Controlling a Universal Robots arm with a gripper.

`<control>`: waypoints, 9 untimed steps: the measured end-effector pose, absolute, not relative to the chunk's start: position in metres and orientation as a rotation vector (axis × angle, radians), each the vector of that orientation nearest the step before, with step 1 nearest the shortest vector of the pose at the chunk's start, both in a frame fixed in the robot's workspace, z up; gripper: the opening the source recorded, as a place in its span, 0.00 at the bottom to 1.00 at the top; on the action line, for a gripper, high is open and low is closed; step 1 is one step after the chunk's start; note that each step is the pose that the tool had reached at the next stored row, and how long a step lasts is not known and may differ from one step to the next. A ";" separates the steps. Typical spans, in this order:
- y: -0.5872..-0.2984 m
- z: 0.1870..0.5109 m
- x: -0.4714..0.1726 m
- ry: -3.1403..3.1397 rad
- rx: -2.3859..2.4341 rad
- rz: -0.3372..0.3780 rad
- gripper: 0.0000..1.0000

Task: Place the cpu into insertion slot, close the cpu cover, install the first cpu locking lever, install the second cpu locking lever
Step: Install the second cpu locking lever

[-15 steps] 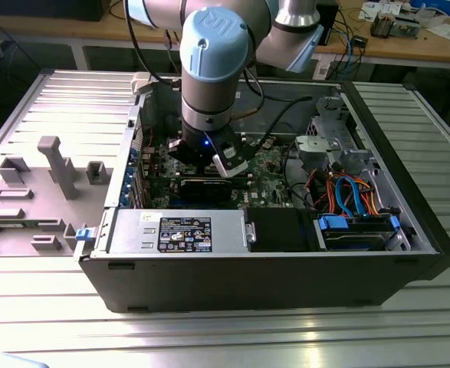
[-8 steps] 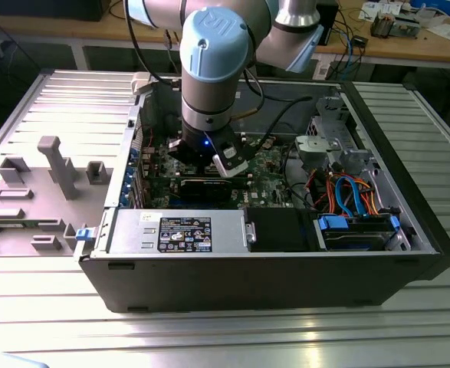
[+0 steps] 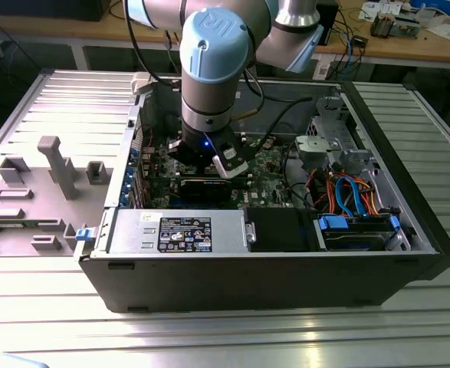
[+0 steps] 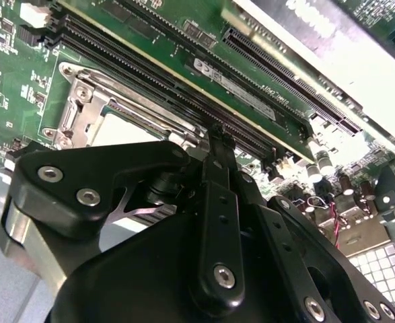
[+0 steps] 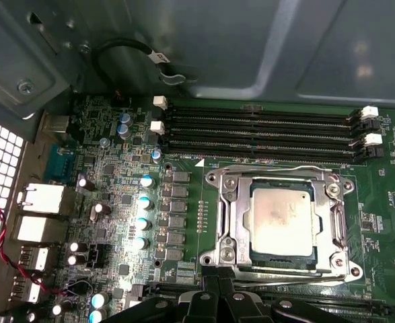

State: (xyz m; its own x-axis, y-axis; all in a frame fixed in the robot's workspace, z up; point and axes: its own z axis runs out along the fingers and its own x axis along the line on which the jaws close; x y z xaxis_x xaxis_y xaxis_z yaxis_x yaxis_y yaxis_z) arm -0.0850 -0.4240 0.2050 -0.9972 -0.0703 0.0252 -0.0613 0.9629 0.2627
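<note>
We see the open computer case on the bench, with the arm reaching down into it. The green circuit board lies under the claw, whose fingers look pressed together on nothing. Just ahead of the claw sits the insertion slot, the cpu already seated in it and the cpu cover down around it. We judge the locking levers are not in hand, calling for a careful push at the slot's edge.

Exterior high, far; both wrist views close on insertion slot.
</note>
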 end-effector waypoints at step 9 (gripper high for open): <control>-0.429 0.205 -0.085 -3.078 0.102 -0.412 0.11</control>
